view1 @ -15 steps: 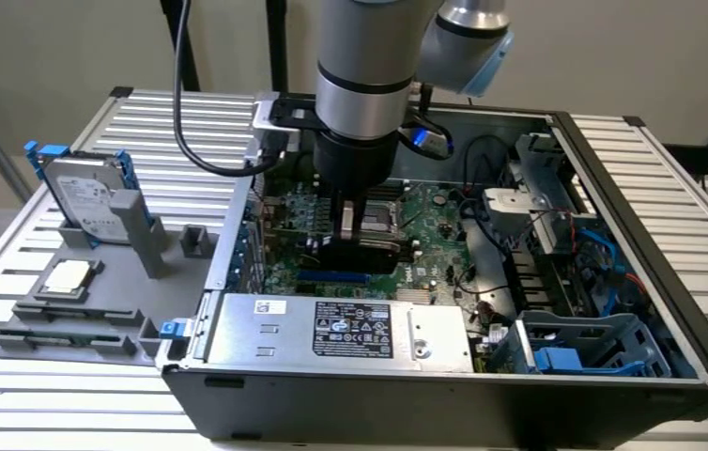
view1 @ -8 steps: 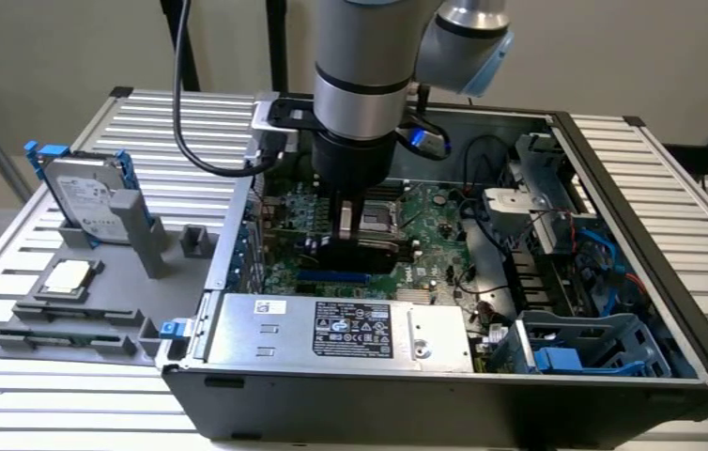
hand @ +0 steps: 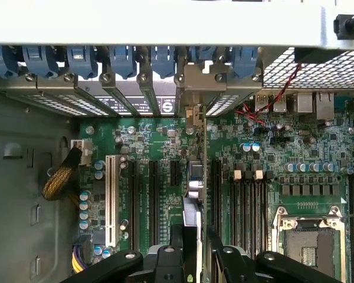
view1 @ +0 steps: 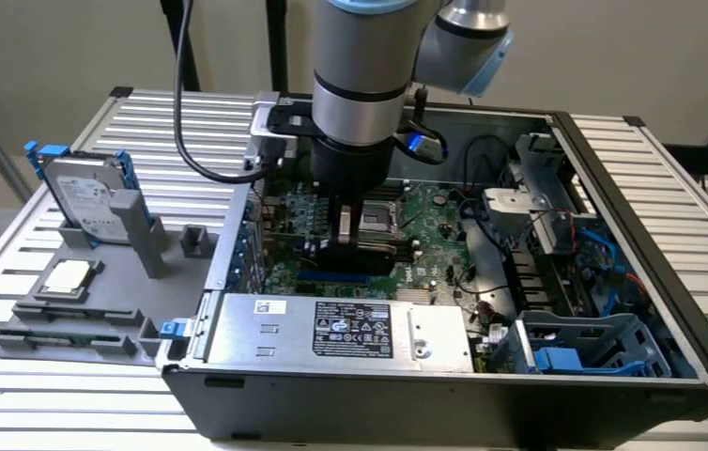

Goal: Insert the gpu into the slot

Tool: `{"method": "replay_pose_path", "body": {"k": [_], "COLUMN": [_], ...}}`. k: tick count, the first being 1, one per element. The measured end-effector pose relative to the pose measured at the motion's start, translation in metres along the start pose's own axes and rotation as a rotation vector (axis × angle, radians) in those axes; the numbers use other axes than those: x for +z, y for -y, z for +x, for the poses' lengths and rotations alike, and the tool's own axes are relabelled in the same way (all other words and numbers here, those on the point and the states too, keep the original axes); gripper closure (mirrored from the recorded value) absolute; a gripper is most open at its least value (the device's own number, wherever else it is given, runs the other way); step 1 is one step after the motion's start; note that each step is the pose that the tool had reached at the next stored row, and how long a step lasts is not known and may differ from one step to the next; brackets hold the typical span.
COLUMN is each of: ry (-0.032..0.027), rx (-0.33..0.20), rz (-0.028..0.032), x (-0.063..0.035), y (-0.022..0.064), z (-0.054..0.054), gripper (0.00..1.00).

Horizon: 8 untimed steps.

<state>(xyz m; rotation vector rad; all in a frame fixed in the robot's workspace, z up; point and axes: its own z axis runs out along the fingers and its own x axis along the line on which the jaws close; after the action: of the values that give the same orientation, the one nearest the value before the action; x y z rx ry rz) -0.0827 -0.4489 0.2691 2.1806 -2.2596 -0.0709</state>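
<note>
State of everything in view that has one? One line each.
gripper: shut on the gpu
gpu: held edge-on above the motherboard
slot: partly visible under the gpu, seating unclear
case: side open
hard drive: upright in holder, outside the case

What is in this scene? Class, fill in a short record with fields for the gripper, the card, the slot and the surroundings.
gripper: gripper shut on the gpu, inside the open computer case
gpu: black card, held edge-down over the green motherboard
slot: blue slot shows just below the card; cannot tell whether the card is seated
in the case: silver power-supply box
outside the case: hard drive upright in a grey holder, on the exterior view's left
</note>
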Motion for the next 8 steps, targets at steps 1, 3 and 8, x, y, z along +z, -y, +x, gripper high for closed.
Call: {"method": "replay_pose_path", "body": {"k": [1, 3, 8], "ry": [0.0, -0.0001, -0.0003], "rx": [-0.001, -0.004, -0.012], "rz": [-0.0002, -0.0003, -0.0005], "x": [0.0005, 0.0009, 0.0017], "y": [0.0, -0.0001, -0.0003], "z": [0.0, -0.0002, -0.0017], "gripper": [0.74, 0.74, 0.74]}}
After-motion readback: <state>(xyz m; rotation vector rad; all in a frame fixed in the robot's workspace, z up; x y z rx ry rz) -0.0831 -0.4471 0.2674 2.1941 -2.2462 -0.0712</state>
